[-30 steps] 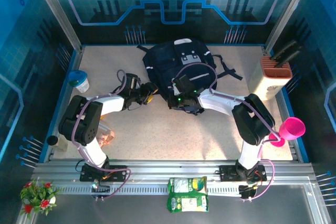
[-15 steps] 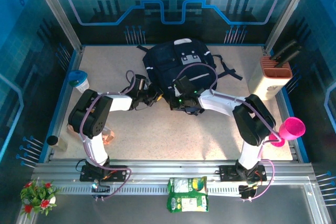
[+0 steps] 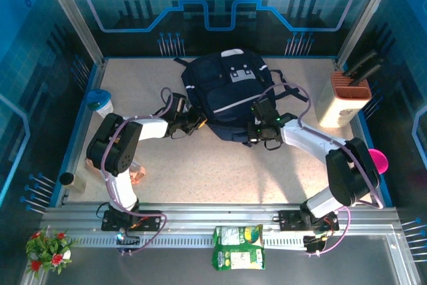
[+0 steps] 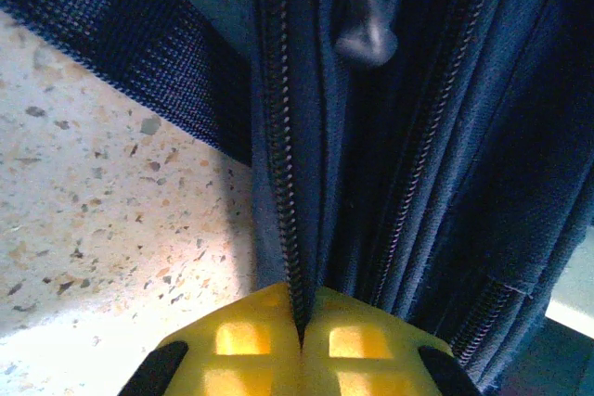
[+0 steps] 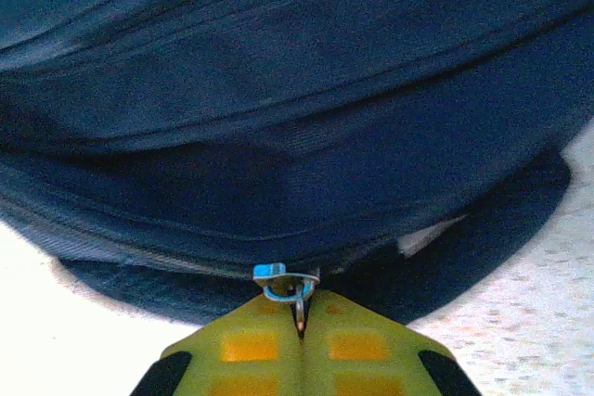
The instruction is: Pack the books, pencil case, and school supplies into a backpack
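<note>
Right arm: since one second ago it swings from the lower middle of the backpack (image 3: pixel 230 91) to the backpack's lower right edge, and its elbow now stands far to the right, in front of the pink cup (image 3: pixel 379 159).
Left arm: it is now stretched more to the right, and its fingers, which were apart one second ago, are now closed at the backpack's lower left edge.
Backpack: navy blue, lying flat in the upper middle of the top view, with the white patch at its far end and dark straps going out to the right.
Left gripper (image 3: pixel 195 119): in the left wrist view the yellow fingers (image 4: pixel 243 340) are pressed together at the bottom of the frame, pinching the backpack's fabric just where a closed zipper line (image 4: pixel 281 136) runs down between them.
Strap (image 4: pixel 121 34): dark webbing crossing the upper left of the left wrist view, over the speckled table (image 4: pixel 102 229).
Right gripper (image 3: pixel 252 133): in the right wrist view the yellow fingers (image 5: pixel 249 345) are pressed together, pinching the metal zipper pull (image 5: pixel 290 280) at the lower middle of the frame.
Right edge of top view: a knife block (image 3: pixel 348 95) stands well apart from the backpack.
Left edge of top view: a container with blue lid (image 3: pixel 100 101).
Bottom of top view: a green packet (image 3: pixel 238 247) and small red flowers (image 3: pixel 48 245).
</note>
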